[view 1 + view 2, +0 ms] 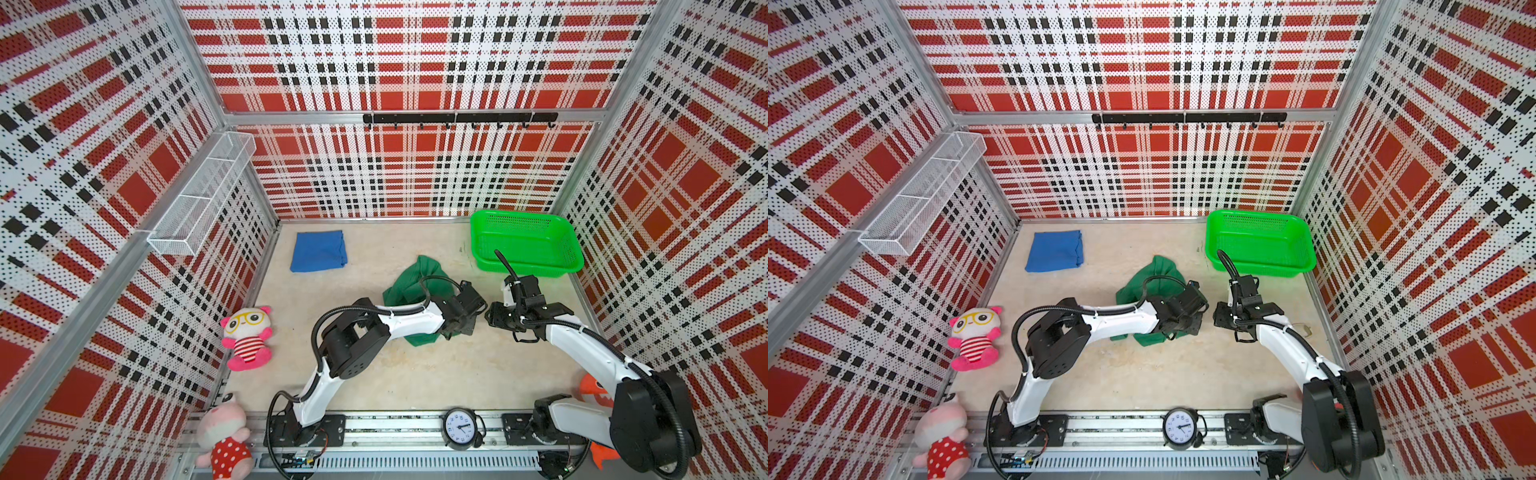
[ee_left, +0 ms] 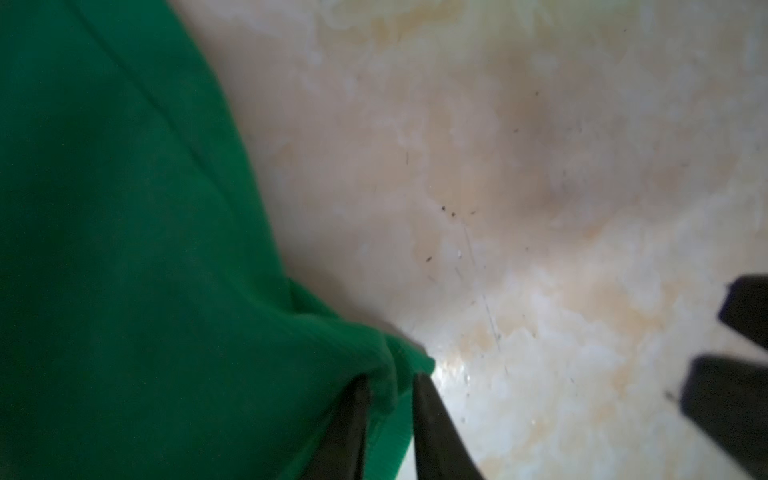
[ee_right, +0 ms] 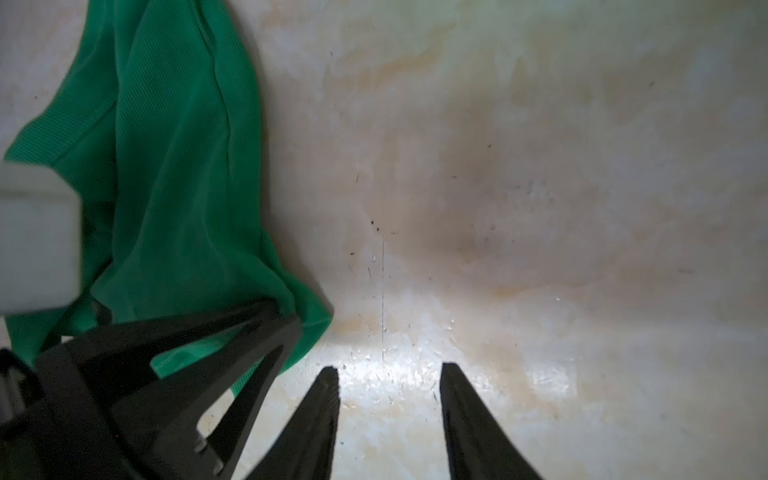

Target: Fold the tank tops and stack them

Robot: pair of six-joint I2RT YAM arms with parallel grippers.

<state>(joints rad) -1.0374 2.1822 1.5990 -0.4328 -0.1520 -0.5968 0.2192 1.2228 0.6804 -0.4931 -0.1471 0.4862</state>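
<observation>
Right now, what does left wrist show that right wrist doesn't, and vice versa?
Only left wrist: the left gripper from behind its tips, shut on a bunched edge of the dark green tank top.
Only right wrist: the right gripper open just above the table, nothing between its jaws.
Both: the dark green tank top, the table, and part of the opposite gripper.

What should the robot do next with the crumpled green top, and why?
Probably slide the right pincer to the edge of the green tank top and close on it: the left pincer pinches a corner, while the right one hangs open over bare table.
</observation>
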